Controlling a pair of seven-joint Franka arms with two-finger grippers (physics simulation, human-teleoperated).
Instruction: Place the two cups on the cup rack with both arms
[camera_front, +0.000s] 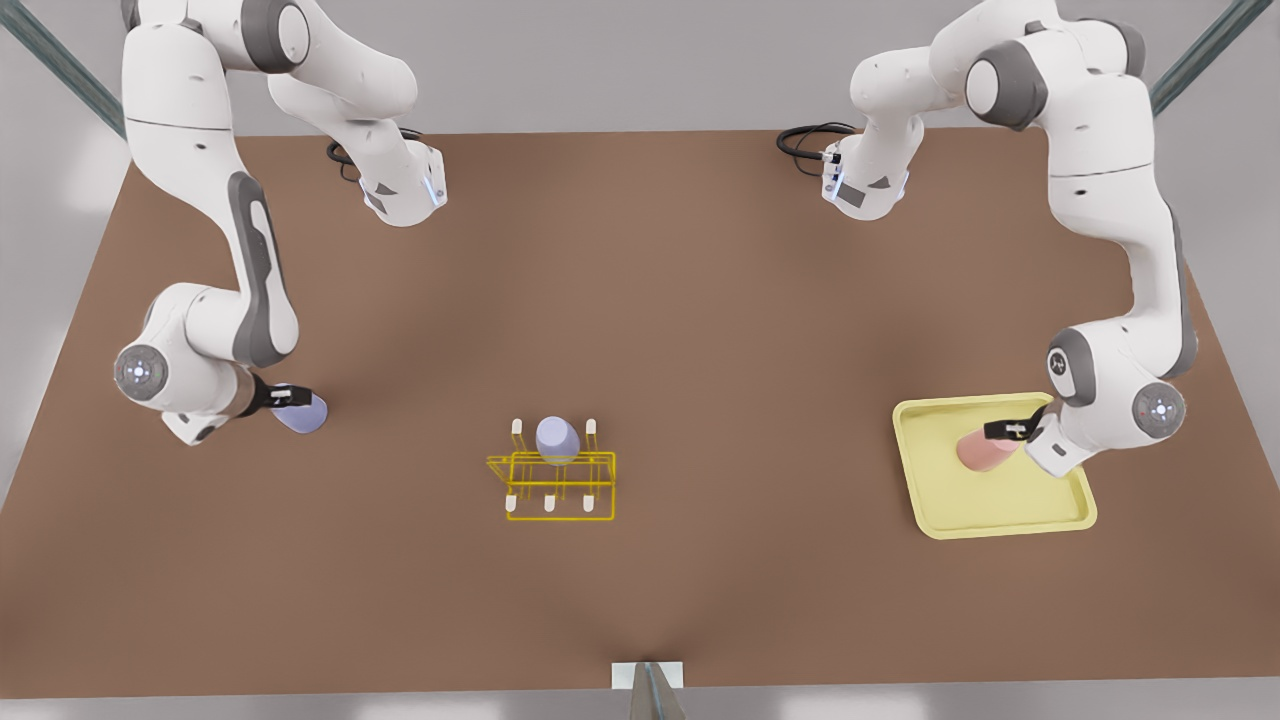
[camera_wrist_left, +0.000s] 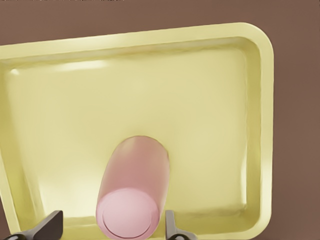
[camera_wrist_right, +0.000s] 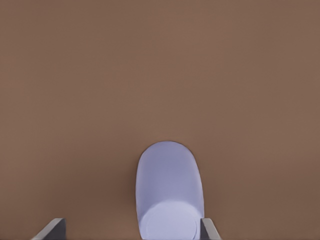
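A pale pink cup (camera_front: 985, 450) (camera_wrist_left: 134, 192) stands upside down in the pale-yellow tray (camera_front: 1000, 515) (camera_wrist_left: 210, 65) at the front view's right. My left gripper (camera_front: 1015, 430) (camera_wrist_left: 110, 227) straddles it, open, with a gap on one side. At the front view's left, a lavender cup (camera_front: 308, 412) (camera_wrist_right: 169, 192) stands on the brown table. Open around its base is my right gripper (camera_front: 290, 397) (camera_wrist_right: 130, 229), one finger close against it. The yellow cup rack (camera_front: 560, 487) stands mid-table, and a second lavender cup (camera_front: 557, 440) sits on its back row.
The tray's raised rim (camera_wrist_left: 265, 125) surrounds the pink cup. White-tipped pegs (camera_front: 549, 503) stand along the rack's front. Black cables (camera_front: 805, 140) lie by the arm bases at the back. A grey post (camera_front: 648, 690) sits at the table's near edge.
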